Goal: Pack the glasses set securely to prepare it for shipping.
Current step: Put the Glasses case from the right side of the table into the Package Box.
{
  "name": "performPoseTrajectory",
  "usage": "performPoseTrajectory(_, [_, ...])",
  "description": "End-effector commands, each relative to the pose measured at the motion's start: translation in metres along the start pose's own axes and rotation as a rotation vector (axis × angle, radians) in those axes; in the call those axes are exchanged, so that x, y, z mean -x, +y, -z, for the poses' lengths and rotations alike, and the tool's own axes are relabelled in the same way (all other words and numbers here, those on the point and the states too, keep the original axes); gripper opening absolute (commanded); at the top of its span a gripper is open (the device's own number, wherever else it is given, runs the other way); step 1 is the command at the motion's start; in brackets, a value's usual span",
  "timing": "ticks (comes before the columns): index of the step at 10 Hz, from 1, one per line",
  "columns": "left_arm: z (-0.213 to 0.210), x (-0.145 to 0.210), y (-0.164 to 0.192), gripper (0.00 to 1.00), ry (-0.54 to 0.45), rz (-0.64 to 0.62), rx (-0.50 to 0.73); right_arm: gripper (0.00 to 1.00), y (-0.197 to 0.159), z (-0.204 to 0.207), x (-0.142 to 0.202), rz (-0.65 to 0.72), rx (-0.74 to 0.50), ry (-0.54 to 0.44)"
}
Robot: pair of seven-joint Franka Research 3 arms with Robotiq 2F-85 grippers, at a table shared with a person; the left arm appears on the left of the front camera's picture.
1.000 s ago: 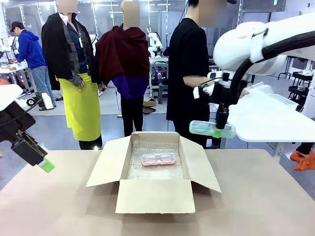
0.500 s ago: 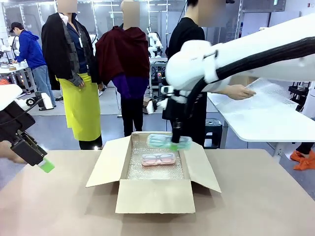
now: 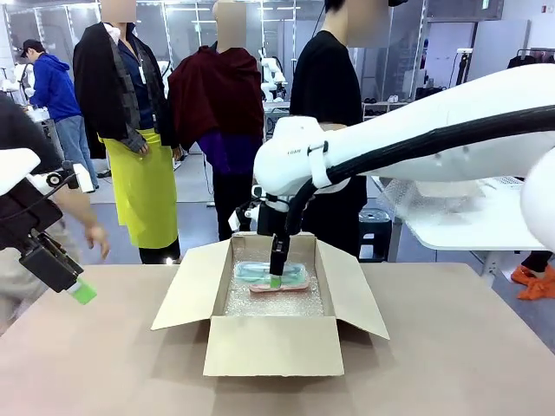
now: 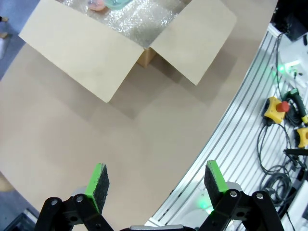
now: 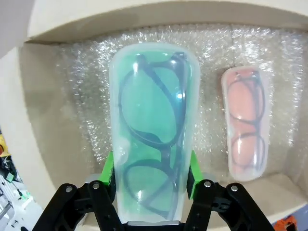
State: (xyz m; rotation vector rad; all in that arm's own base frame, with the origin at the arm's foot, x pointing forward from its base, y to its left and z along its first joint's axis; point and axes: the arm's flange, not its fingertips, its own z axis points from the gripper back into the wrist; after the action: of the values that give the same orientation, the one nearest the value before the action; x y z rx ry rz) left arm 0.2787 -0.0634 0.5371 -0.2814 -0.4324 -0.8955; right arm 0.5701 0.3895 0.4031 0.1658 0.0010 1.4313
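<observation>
Centre frame, front view: cardboard box [image 3: 269, 347], flaps open, lined with bubble wrap [image 5: 72, 96]. Contents: pink case [image 3: 297, 284] lying on the lining; mint green case [image 3: 257, 269] beside it, clamped across its width by right gripper [image 3: 275, 280]. Lower left: left gripper [image 3: 82, 292], jaws wide, empty.

Robotics lab: white worktable [image 3: 479, 234], cables [image 4: 278, 179], emergency-stop button [image 4: 275, 107].

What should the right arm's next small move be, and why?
Probably lower the green case onto the bubble wrap. The right hand is shut on it over the open box's lining, the pink case already lies alongside with a gap between them, and bare wrap shows around it.
</observation>
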Motion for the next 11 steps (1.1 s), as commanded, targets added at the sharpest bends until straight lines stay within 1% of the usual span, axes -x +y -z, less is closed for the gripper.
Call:
performPoseTrajectory(1, [-0.001, -0.001, 0.000, 1.00, -0.014, 0.007, 0.012, 0.39, -0.006, 0.017, -0.004, 0.018, -0.006, 0.039])
performPoseTrajectory(2, [-0.001, -0.001, 0.000, 1.00, -0.014, 0.007, 0.012, 0.39, -0.007, 0.025, -0.003, 0.027, -0.042, 0.037])
performPoseTrajectory(3, [-0.001, -0.001, 0.000, 1.00, -0.014, 0.007, 0.012, 0.39, -0.007, 0.034, -0.001, 0.027, -0.048, 0.025])
performPoseTrajectory(6, [-0.001, -0.001, 0.000, 1.00, -0.014, 0.007, 0.012, 0.39, -0.008, 0.067, 0.005, 0.033, -0.066, 0.054])
performPoseTrajectory(7, [-0.001, -0.001, 0.000, 1.00, -0.014, 0.007, 0.012, 0.72, -0.008, 0.069, 0.009, 0.034, -0.067, 0.056])
performPoseTrajectory(8, [-0.001, -0.001, 0.000, 1.00, -0.014, 0.007, 0.012, 0.92, -0.006, 0.067, 0.010, 0.028, -0.067, 0.055])
performPoseTrajectory(9, [-0.001, -0.001, 0.000, 1.00, -0.014, 0.007, 0.012, 0.99, -0.002, 0.063, 0.011, 0.020, -0.058, 0.061])
performPoseTrajectory(11, [-0.001, -0.001, 0.000, 1.00, -0.014, 0.007, 0.012, 1.00, 0.003, 0.059, 0.012, 0.013, -0.044, 0.068])
